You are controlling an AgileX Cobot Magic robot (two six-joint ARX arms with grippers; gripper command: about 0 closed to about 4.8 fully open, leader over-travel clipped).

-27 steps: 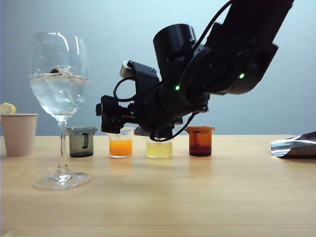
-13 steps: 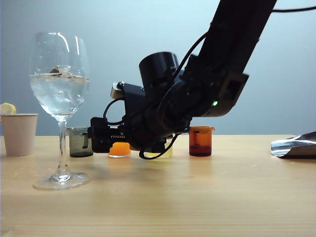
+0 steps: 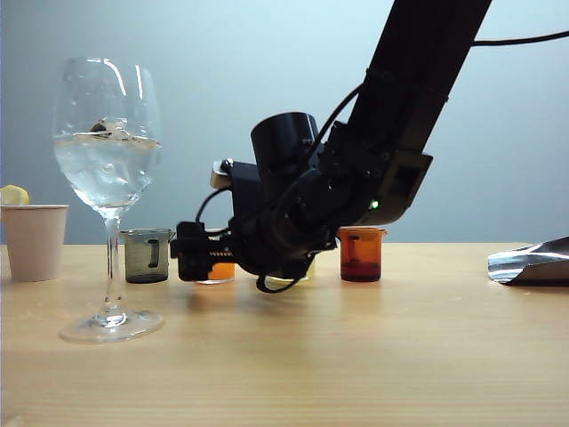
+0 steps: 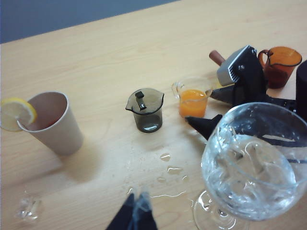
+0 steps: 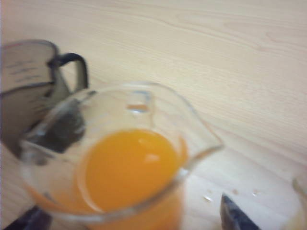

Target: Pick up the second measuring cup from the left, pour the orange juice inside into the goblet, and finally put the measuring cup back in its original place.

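The second measuring cup, a tiny clear beaker holding the orange juice, stands upright on the wooden table and serves here as the landmark. The right gripper is lowered to table level at this cup, its dark fingers spread wide and lying on either side of the cup's wall; the jaws are released and nothing is grasped. In the right wrist view the cup fills the frame between a fingertip at each lower corner, the juice seen through its flared rim. Just beside the cup, on the side away from the arm, stands the smoky grey beaker; beyond that, the goblet stands nearer the exterior camera, its bowl holding clear liquid and ice. A beige paper cup with a lemon slice stands farthest from the landmark on that side. On the arm's side stands an amber beaker. The left gripper hangs above the table, well apart from the cup; it is clenched on nothing.
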